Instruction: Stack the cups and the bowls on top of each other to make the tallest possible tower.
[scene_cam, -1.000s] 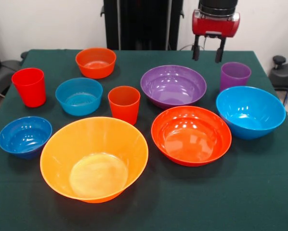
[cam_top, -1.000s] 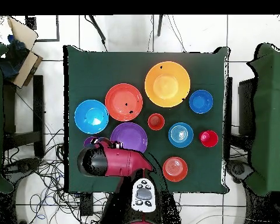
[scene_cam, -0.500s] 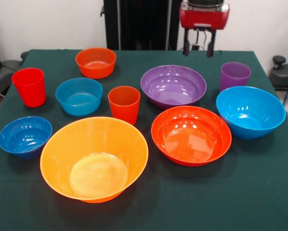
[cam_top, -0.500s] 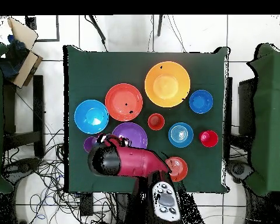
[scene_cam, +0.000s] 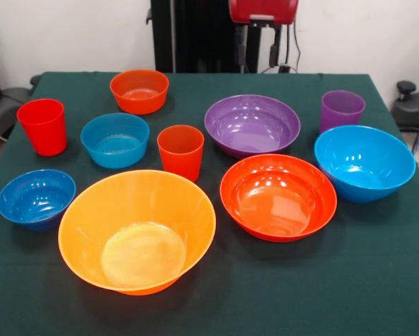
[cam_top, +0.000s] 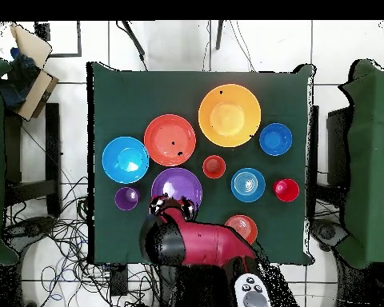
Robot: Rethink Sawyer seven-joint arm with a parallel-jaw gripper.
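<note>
1. Over the far edge of the dark green cloth table, the red and black gripper hangs high, well above the big glossy purple plastic bowl. Its two dark fingers stand apart w/ nothing between them: open, empty.
2. No tower yet. All ten pcs sit apart on the cloth, none nested.
3. Layout, front view: large yellow-orange plastic bowl nearest; red-orange bowl beside it; big light blue bowl at the side; translucent purple tumbler just behind that.
4. Other side: small dark blue bowl, red tumbler, small light blue bowl, small orange bowl at the back, orange-red tumbler mid-table.
5. Step in hand, I'd judge: picking a first pc, prob. the purple bowl below. To do it well: come straight down, grip one rim wall, not the centre; glossy plastic likely slips. Lift clear of the neighbours before going across to the yellow-orange base.
6. Views differ: overhead, the arm partly covers the small orange bowl's edge, and shows the gripper by the purple bowl's rim. Only the front view shows the finger gap and height.
</note>
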